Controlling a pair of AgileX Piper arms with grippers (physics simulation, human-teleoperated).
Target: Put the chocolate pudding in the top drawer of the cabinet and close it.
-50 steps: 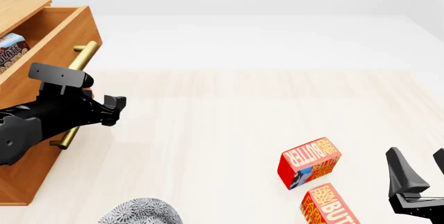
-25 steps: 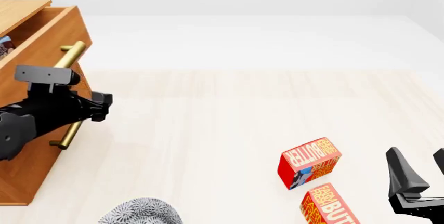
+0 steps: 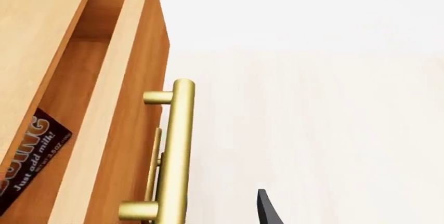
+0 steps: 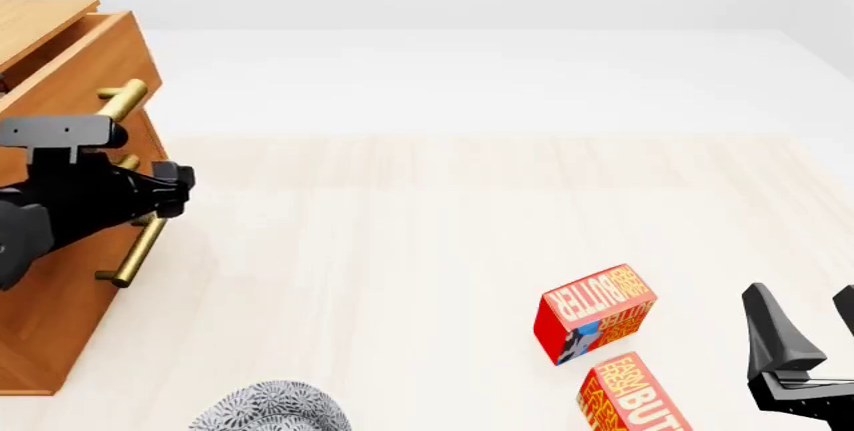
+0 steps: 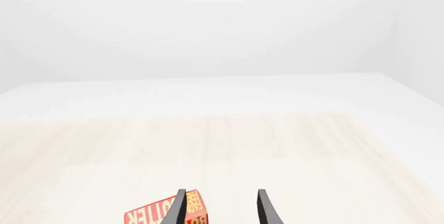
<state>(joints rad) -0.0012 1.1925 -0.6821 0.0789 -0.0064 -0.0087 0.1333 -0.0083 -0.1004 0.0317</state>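
Note:
The cabinet (image 4: 54, 321) stands at the table's left edge. Its top drawer (image 4: 100, 56) is out only a little, and its brass handle (image 4: 120, 101) juts toward the table's middle. My left gripper (image 4: 174, 183) is against the cabinet front, just below that handle. In the left wrist view the handle (image 3: 177, 151) fills the near field and a single black fingertip (image 3: 267, 211) shows beside it, set wide as for open jaws. A dark brown corner of the chocolate pudding (image 3: 31, 156) lies inside the drawer (image 3: 104, 104). My right gripper (image 4: 807, 346) hangs open at the front right, holding nothing.
Two red-orange butter boxes (image 4: 597, 313) (image 4: 634, 396) lie at the front right, next to my right gripper; one butter box (image 5: 163, 214) shows below its fingers. A grey patterned round object (image 4: 267, 409) sits at the front edge. A lower drawer handle (image 4: 134, 251) sticks out below my left gripper.
My left gripper has moved left against the drawer front, and the top drawer has slid a little further in. The pudding no longer shows in the front view. The right arm stayed still.

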